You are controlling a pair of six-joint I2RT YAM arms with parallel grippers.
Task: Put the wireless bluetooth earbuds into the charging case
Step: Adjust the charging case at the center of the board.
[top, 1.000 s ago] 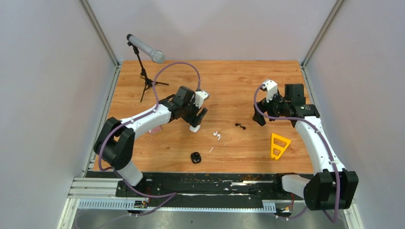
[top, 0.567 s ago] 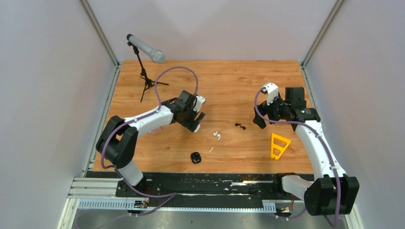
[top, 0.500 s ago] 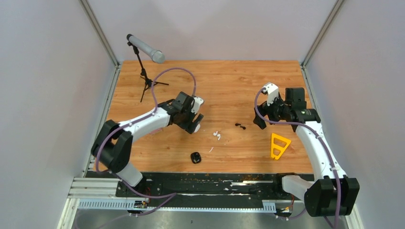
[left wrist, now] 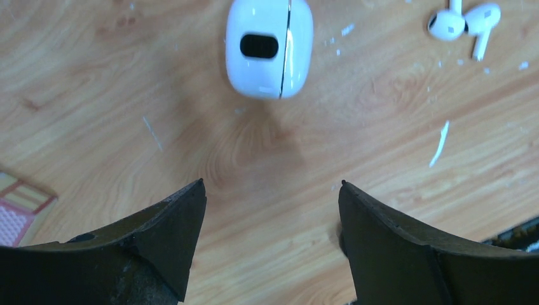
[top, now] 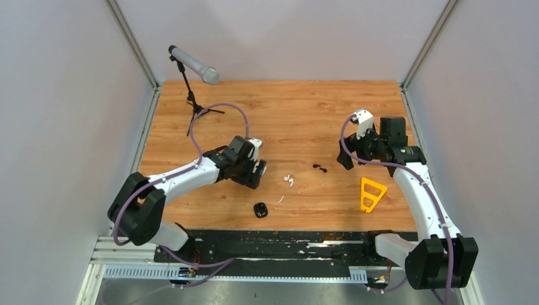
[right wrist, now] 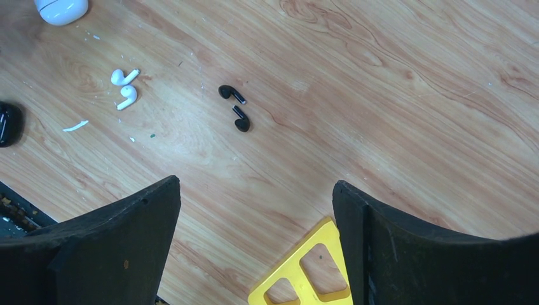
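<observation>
A white charging case (left wrist: 269, 47) lies shut on the wooden table, just beyond the fingertips of my left gripper (left wrist: 272, 184), which stands open and empty. The pair of white earbuds (left wrist: 461, 22) lies to the case's right, and shows too in the top view (top: 289, 180). Further right lie two black earbuds (top: 320, 168), ahead of my right gripper (right wrist: 254, 187), open and empty over bare wood. A black charging case (top: 260, 210) sits near the front edge. From above, the left gripper (top: 254, 173) is left of the white earbuds and the right gripper (top: 346, 159) right of the black ones.
A yellow triangular frame (top: 372, 192) lies beside the right arm, under the right fingers (right wrist: 311, 270). A microphone on a tripod (top: 192, 63) stands at the back left. A white scrap (left wrist: 440, 143) lies near the white earbuds. Grey walls close in three sides.
The left arm has drawn back toward the near left and lowered, its jaws a little wider, with the white case left on the table. The right arm has barely moved.
</observation>
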